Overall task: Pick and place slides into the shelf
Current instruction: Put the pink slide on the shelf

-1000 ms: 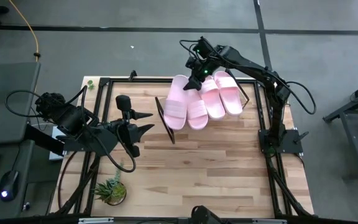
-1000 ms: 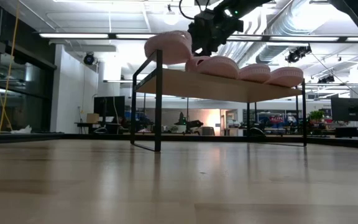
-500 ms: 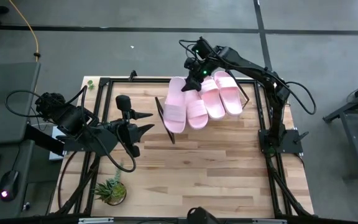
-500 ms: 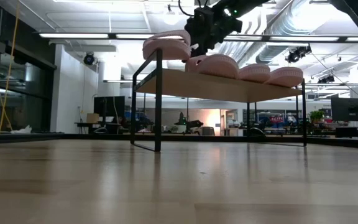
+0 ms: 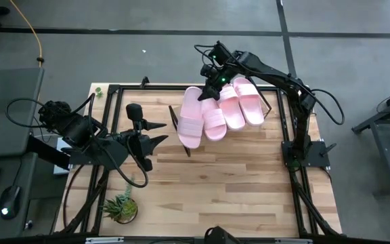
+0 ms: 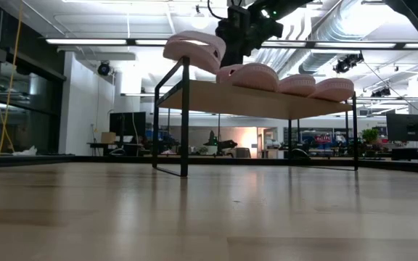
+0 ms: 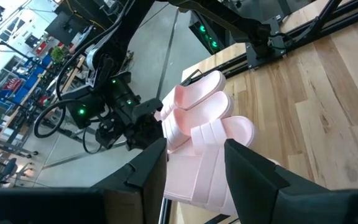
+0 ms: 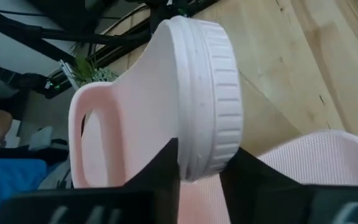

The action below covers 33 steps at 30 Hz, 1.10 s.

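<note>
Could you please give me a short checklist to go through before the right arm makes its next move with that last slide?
1. Right tool clamped on the end slide's heel rim: ok, the fingers pinch the rim in the right wrist view.
2. End slide resting flat on the shelf: not ok, it is tilted and raised at the shelf's end.
3. Other three slides lying on the shelf: ok.
4. End slide clear of its neighbour: cannot tell.
5. Left tool parked away from the shelf: ok.
</note>
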Available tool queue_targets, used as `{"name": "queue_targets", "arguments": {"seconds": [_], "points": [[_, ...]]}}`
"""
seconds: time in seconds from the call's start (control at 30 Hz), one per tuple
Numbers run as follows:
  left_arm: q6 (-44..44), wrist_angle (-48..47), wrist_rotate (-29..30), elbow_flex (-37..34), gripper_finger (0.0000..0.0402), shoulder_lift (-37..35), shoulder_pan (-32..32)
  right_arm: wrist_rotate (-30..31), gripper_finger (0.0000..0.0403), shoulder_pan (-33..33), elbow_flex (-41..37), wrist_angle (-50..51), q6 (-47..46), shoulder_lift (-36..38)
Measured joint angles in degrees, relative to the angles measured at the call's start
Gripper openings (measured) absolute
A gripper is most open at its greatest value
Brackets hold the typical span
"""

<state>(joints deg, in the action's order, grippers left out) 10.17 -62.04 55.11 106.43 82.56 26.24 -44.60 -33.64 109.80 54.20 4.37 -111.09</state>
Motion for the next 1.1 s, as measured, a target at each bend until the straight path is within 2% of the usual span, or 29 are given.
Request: {"name": "queue_targets", "arguments": {"seconds": [0.13,0.6,0.83,0.97,1.1], "points": [[0.0,0.0,0.0,0.0,0.0144,-0.02,0.0,-0.32,0.0042,-0.44,0.0,0.9,-0.03,0.0],[0.02,0.0,0.0,0.02,0.0144,-0.01,0.0,-6.61,0.004,-2.08,0.0,1.52,2.99,-0.04],[0.03,0.09,0.0,0.02,0.0144,0.0,0.0,-7.82,0.004,-2.08,0.05,0.86,3.58,-0.85],[0.03,0.11,0.01,0.02,0.0144,0.0,0.0,-9.45,0.0039,-1.95,3.49,3.15,4.97,-4.19],[0.02,0.13,-0.06,0.02,0.0144,0.0,-0.01,-9.85,0.0039,-1.54,10.99,7.64,7.42,-9.34]]}}
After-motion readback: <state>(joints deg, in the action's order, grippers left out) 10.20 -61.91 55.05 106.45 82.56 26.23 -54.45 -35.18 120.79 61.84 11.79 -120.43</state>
